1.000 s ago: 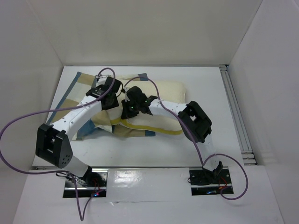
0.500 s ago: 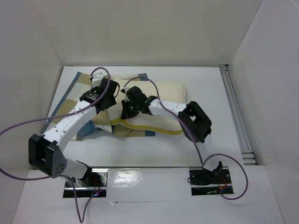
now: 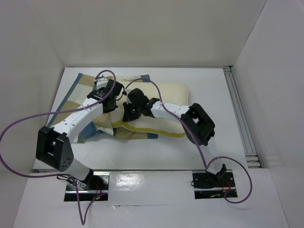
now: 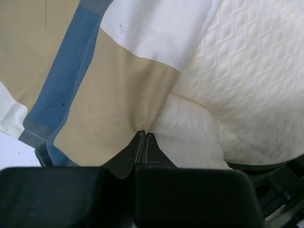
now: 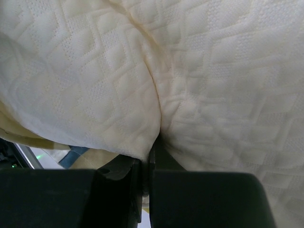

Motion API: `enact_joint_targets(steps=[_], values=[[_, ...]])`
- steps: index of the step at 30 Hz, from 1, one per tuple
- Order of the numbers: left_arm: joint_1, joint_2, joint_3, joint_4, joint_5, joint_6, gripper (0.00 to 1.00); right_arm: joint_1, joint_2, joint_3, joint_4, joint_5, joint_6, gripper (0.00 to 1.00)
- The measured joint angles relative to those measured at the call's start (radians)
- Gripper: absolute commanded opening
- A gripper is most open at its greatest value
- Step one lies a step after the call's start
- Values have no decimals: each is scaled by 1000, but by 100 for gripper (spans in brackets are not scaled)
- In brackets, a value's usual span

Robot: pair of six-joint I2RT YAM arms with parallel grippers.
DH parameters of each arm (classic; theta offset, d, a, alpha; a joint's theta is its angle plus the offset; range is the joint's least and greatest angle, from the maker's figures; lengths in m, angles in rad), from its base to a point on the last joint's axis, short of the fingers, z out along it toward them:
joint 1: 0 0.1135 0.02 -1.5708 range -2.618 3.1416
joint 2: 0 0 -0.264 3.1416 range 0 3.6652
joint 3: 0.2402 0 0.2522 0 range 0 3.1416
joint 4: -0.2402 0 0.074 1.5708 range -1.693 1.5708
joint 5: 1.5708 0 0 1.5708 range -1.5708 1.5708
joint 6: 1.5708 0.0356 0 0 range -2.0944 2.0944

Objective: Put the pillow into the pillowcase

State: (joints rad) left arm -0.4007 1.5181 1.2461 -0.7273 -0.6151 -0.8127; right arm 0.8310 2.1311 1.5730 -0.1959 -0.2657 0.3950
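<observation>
Pinches the pillowcase (image 4: pixel 109 95) in the left gripper (image 4: pixel 144 136) (at a tan check) and a fold of pillow (image 5: pixel 95 85) in the right gripper (image 5: pixel 151 153).

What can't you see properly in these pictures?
Top view: the arms cover where the pillow meets the pillowcase, so how far in it sits is hidden.
Right wrist view: pillow folds hide the tips of the right fingers.
Left wrist view: picture edges cut off most of the pillowcase.
</observation>
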Motion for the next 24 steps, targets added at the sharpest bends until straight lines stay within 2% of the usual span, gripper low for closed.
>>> enact_joint_targets(steps=[5, 11, 16, 19, 22, 24], values=[[-1, -7, 26, 4, 90, 35, 0, 0, 0, 0, 0, 1, 1, 0], [-6, -9, 95, 68, 351, 63, 0, 6, -19, -8, 0, 42, 15, 0], [-1, -15, 209, 77, 519, 77, 0, 19, -179, -170, 59, 164, 76, 0], [13, -37, 224, 85, 590, 74, 0, 32, -336, -333, 136, 261, 124, 0], [34, -50, 214, 100, 632, 71, 0, 57, -396, -384, 170, 327, 150, 0], [46, -50, 188, 110, 651, 68, 0, 75, -378, -378, 187, 343, 159, 12]])
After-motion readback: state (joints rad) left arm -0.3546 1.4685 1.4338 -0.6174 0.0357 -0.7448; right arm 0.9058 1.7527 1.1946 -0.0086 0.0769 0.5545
